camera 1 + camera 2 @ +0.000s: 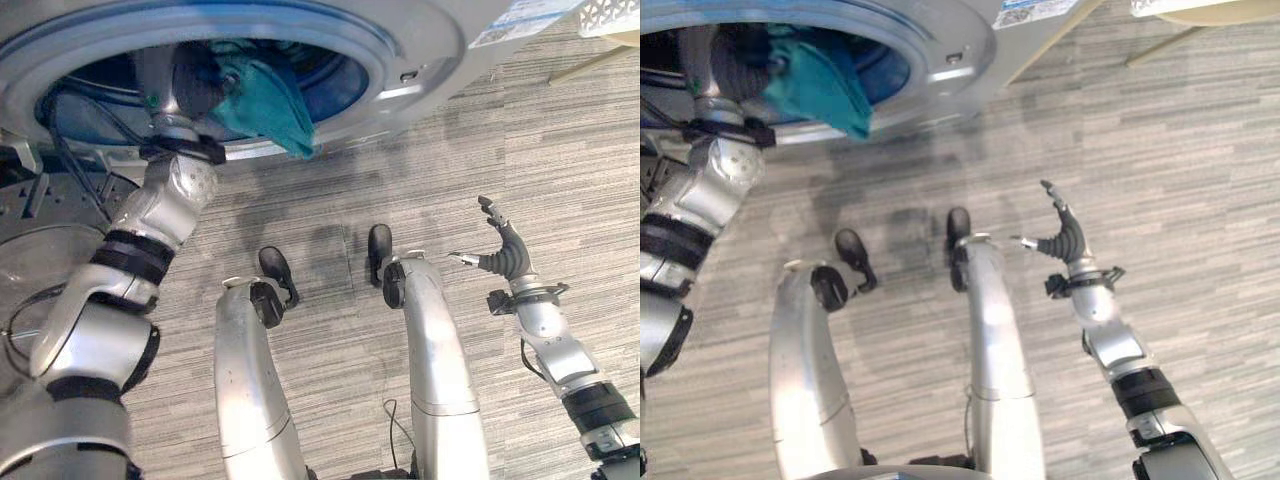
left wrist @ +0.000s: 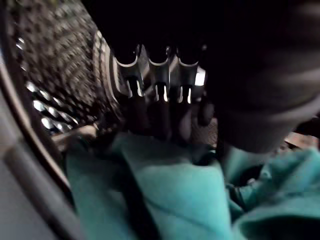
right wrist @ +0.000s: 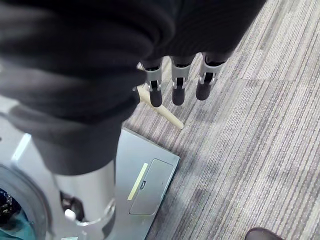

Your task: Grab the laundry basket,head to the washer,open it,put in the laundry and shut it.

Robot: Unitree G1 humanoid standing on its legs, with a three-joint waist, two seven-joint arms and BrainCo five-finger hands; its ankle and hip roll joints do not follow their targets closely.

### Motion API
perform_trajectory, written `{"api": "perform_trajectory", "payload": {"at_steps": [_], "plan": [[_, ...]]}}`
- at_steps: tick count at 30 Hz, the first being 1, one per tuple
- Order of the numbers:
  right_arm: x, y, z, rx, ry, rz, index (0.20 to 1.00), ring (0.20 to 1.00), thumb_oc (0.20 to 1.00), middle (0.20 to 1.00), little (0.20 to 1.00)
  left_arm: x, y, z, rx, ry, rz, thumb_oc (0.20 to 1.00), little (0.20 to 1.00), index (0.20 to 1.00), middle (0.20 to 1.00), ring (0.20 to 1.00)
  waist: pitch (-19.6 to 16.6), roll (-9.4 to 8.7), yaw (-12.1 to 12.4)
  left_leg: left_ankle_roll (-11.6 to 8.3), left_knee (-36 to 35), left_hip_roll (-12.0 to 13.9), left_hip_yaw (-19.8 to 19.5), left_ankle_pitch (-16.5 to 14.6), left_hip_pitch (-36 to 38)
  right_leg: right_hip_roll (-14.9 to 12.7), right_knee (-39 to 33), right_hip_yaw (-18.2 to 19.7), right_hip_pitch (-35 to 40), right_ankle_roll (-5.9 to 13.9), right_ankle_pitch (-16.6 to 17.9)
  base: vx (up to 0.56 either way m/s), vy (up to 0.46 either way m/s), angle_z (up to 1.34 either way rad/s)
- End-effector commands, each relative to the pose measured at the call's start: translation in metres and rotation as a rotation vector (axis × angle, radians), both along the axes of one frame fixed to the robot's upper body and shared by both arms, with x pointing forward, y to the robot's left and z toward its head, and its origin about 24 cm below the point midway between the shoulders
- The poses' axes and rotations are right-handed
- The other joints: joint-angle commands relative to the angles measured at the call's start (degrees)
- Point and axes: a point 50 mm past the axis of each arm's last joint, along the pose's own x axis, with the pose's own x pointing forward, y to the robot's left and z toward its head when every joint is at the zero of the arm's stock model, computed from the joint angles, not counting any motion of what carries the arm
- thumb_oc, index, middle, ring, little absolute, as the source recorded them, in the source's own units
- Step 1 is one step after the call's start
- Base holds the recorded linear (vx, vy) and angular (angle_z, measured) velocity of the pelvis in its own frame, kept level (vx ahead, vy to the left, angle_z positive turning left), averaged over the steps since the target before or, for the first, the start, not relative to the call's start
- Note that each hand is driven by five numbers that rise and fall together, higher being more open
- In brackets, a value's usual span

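The washer's round door opening [image 1: 420,60] gapes at the top of the eye views. A teal cloth [image 1: 265,110] hangs over its lower rim, partly inside the blue drum. My left hand [image 1: 195,85] reaches into the opening right beside the cloth. In the left wrist view its fingers [image 2: 157,85] point down into the bunched teal cloth [image 2: 185,200], with the thumb close by, closing on a fold in front of the perforated drum wall [image 2: 60,60]. My right hand [image 1: 505,255] hovers open over the carpet, holding nothing, fingers [image 3: 177,82] straight.
The washer's grey front panel [image 3: 145,185] stands to the side of my right hand. A white latticed object [image 1: 610,15] sits at the far right on a pale slanted leg [image 1: 590,65]. Striped grey carpet [image 1: 560,160] stretches to the right.
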Motion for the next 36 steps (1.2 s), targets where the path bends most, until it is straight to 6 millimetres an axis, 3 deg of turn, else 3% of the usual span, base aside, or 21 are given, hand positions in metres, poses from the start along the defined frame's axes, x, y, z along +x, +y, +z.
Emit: {"api": "perform_trajectory", "payload": {"at_steps": [1,5,9,10,11,12,14,18,19,22,30,32,33,35,36], "plan": [[-0.012,0.007,0.0,0.028,-0.051,0.043,1.0,1.0,1.0,1.0,1.0,-0.012,0.014,0.036,-0.115,-0.202,0.05,0.2,0.2,0.2,0.2,0.2,-2.99,0.28,0.09,0.75,2.16,-0.88,-4.23,-2.99,-1.13,-0.1,-5.41,-0.2,3.31,1.5,1.96,0.0,0.0,0.0],[-0.015,0.005,0.009,0.004,-0.079,0.072,1.0,1.0,1.0,1.0,1.0,-0.019,0.028,0.053,-0.035,-0.229,0.127,0.2,0.2,0.2,0.2,0.2,-3.33,0.29,0.04,0.75,2.96,-0.61,-4.25,-3.33,-1.13,0.07,-4.85,-0.06,3.14,1.64,1.86,0.03,0.018,-0.01],[-0.013,0.005,0.014,0.0,-0.09,0.083,1.0,1.0,1.0,1.0,1.0,-0.017,0.038,0.062,-0.081,-0.217,0.179,0.2,0.2,0.2,0.2,0.2,-3.89,0.39,-0.28,0.88,2.44,-0.29,-4.12,-3.44,-1.14,0.0,-5.53,0.05,3.13,1.83,2.04,0.02,0.032,-0.05],[-0.013,0.006,0.014,0.004,-0.09,0.086,1.0,1.0,1.0,1.0,1.0,-0.016,0.039,0.064,-0.127,-0.216,0.181,0.373,0.373,0.373,0.373,0.373,-4.02,0.38,-0.44,0.88,2.09,-0.3,-4.09,-3.39,-1.14,-0.05,-5.9,0.12,3.14,1.89,2.13,0.0,0.011,-0.04],[-0.013,0.007,0.014,0.006,-0.088,0.089,1.0,1.0,1.0,1.0,1.0,-0.015,0.041,0.065,-0.189,-0.217,0.174,0.617,0.617,0.617,0.617,0.617,-4.09,0.3,-0.6,0.88,1.91,-0.3,-4.02,-3.35,-1.14,-0.07,-6.14,0.2,3.21,1.92,2.12,0.0,0.006,-0.04],[-0.013,0.007,0.014,0.006,-0.082,0.093,1.0,1.0,1.0,1.0,1.0,-0.012,0.04,0.065,-0.248,-0.211,0.146,1.0,1.0,1.0,1.0,1.0,-4.2,0.27,-0.75,0.85,1.68,-0.35,-4.03,-3.24,-1.14,-0.1,-6.35,0.19,3.28,1.92,2.14,0.0,0.0,0.0],[-0.013,0.007,0.014,0.007,-0.075,0.089,1.0,1.0,1.0,1.0,1.0,-0.01,0.036,0.07,-0.351,-0.212,0.084,1.0,1.0,1.0,1.0,1.0,-4.45,0.41,-0.91,0.85,1.31,-0.54,-3.94,-3.08,-1.14,-0.08,-6.69,0.1,3.36,1.95,2.15,0.0,0.0,0.0],[-0.013,0.007,0.017,-0.003,-0.083,0.09,1.0,1.0,1.0,1.0,1.0,-0.01,0.03,0.073,-0.339,-0.192,0.018,1.0,1.0,1.0,1.0,1.0,-4.71,0.64,-0.7,0.77,0.91,-0.93,-3.98,-2.74,-1.14,0.02,-6.84,-0.02,3.47,1.98,2.18,0.0,0.0,0.0],[-0.012,0.007,0.019,-0.019,-0.087,0.088,1.0,1.0,1.0,1.0,1.0,-0.005,0.022,0.062,-0.332,-0.132,-0.04,1.0,1.0,1.0,1.0,1.0,-5.16,0.85,-0.41,0.69,0.66,-1.09,-3.85,-2.55,-1.14,0.24,-7.03,-0.07,3.38,1.95,2.34,0.0,0.0,0.0],[-0.012,0.007,0.019,-0.024,-0.089,0.086,1.0,1.0,1.0,1.0,1.0,-0.002,0.017,0.053,-0.276,-0.088,-0.06,1.0,1.0,1.0,1.0,1.0,-5.62,1.04,-0.24,0.64,0.21,-1.22,-3.85,-2.36,-1.13,0.25,-7.37,-0.1,3.33,1.96,2.51,0.0,0.0,0.0],[-0.016,-0.001,0.017,-0.031,-0.105,0.056,1.0,1.0,1.0,1.0,1.0,-0.016,0.004,0.03,0.134,-0.01,-0.089,1.0,1.0,1.0,1.0,1.0,-6.36,1.39,0.81,0.48,-0.37,-1.54,-3.95,-2.14,-1.13,0.56,-7.88,-0.22,3.17,1.96,2.81,0.0,-0.003,0.02],[-0.019,-0.006,0.016,-0.024,-0.103,0.044,1.0,1.0,1.0,1.0,1.0,-0.024,0.005,0.025,0.213,-0.008,-0.104,1.0,1.0,1.0,1.0,1.0,-6.35,1.57,1.24,0.48,-0.41,-1.62,-3.97,-2.11,-1.13,0.56,-7.9,-0.3,3.08,1.97,2.85,0.0,0.0,0.0],[-0.022,-0.011,0.012,-0.026,-0.093,0.036,1.0,1.0,1.0,1.0,1.0,-0.034,0.016,0.015,0.362,0.03,-0.052,1.0,1.0,1.0,1.0,1.0,-6.2,1.81,1.7,0.43,-0.39,-1.58,-3.89,-2.1,-1.13,0.54,-7.91,-0.34,3.07,2.0,3.08,0.0,0.0,0.0],[-0.022,-0.011,0.012,-0.026,-0.092,0.038,1.0,1.0,1.0,1.0,1.0,-0.034,0.017,0.014,0.363,0.031,-0.05,1.0,1.0,1.0,1.0,1.0,-6.25,1.78,1.63,0.43,-0.39,-1.56,-3.88,-2.1,-1.13,0.57,-7.92,-0.34,3.07,2.0,3.1,0.0,0.0,0.0],[-0.022,-0.012,0.011,-0.033,-0.085,0.039,1.0,1.0,1.0,1.0,1.0,-0.036,0.024,0.01,0.476,0.069,0.017,1.0,1.0,1.0,1.0,1.0,-6.1,1.92,1.78,0.44,-0.29,-1.53,-4.01,-2.06,-1.13,0.51,-7.86,-0.31,3.14,2.08,3.14,0.0,0.0,0.0]]}}
